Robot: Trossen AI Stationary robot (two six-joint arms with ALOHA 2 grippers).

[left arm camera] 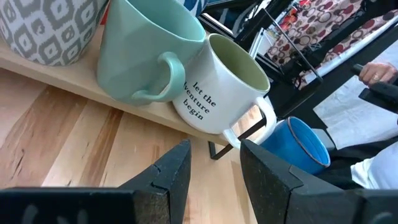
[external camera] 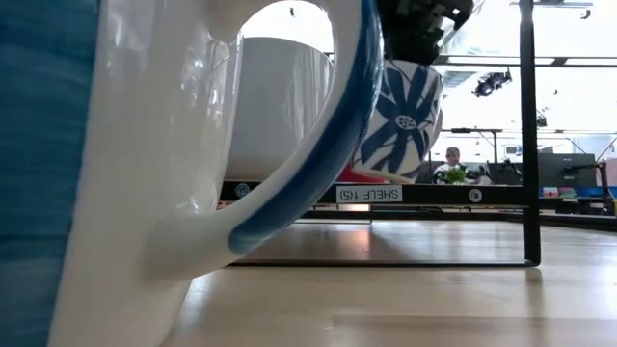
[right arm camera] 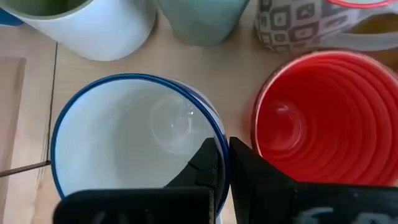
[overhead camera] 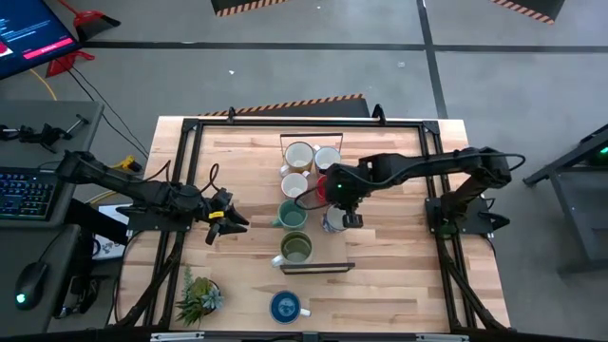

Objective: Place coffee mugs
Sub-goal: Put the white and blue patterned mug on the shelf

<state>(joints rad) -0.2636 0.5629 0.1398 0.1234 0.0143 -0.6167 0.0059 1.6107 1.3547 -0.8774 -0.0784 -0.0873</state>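
**Mugs mostly shelved, one at the rack, one waiting**

Nearest the table's front edge, a blue mug [overhead camera: 286, 306] stands alone, well apart from the rack and not yet placed; its handle fills the low view. Beside it toward the left corner sits a small potted plant [overhead camera: 198, 296], which is no part of the job.

Farther in, the black wire shelf frame [overhead camera: 318, 268] holds a line of mugs: an olive-lined white mug [overhead camera: 295, 248] reading "let the venture begin", then a teal-green mug [overhead camera: 290, 216], then cream mugs [overhead camera: 298, 155] at the far end, with a red mug [right arm camera: 317, 118] next to them. The left gripper [overhead camera: 228, 220] hovers just beside this row on the left, its fingers [left arm camera: 171, 177] parted narrowly with nothing between them.

On the right side of the row, the right gripper [right arm camera: 222, 165] pinches the rim of a white mug with a blue rim [right arm camera: 134, 137], one finger inside and one outside, just beside the red mug. The low view shows this blue-flowered mug tilted and seemingly clear of the shelf board, so it appears to be mid-placement.

By this reckoning most mugs are in the rack; the held mug needs setting down, and the blue one at the front remains to be fetched.
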